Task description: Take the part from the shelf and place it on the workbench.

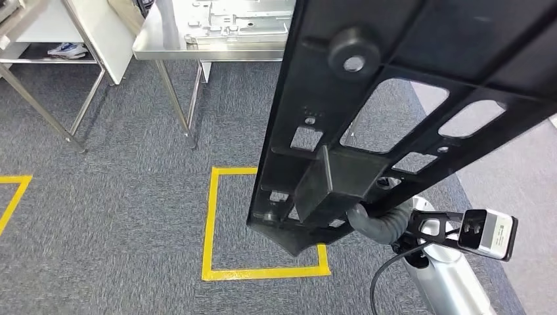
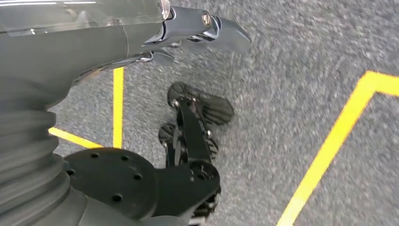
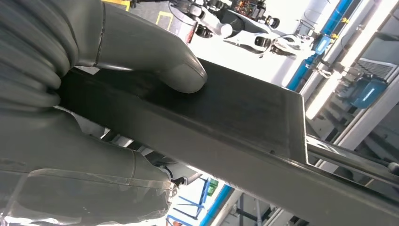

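Observation:
The part [image 1: 407, 72] is a long black plastic frame with cut-out windows and a round boss, held up close across the right of the head view. My right hand [image 3: 117, 52] grips its box-shaped section [image 3: 244, 117], thumb pressed on the flat face; in the head view the part hides most of my right hand [image 1: 376, 223]. The steel workbench [image 1: 157, 39] stands ahead at the top of the head view, apart from the part. My left hand [image 2: 188, 33] hangs over the carpet, fingers apart and holding nothing.
Flat metal plates [image 1: 236, 23] lie on the workbench. A white table with thin steel legs [image 1: 39, 26] stands to the left. A yellow tape square [image 1: 217, 223] marks the grey carpet below the part, and another tape corner [image 1: 13, 190] lies far left.

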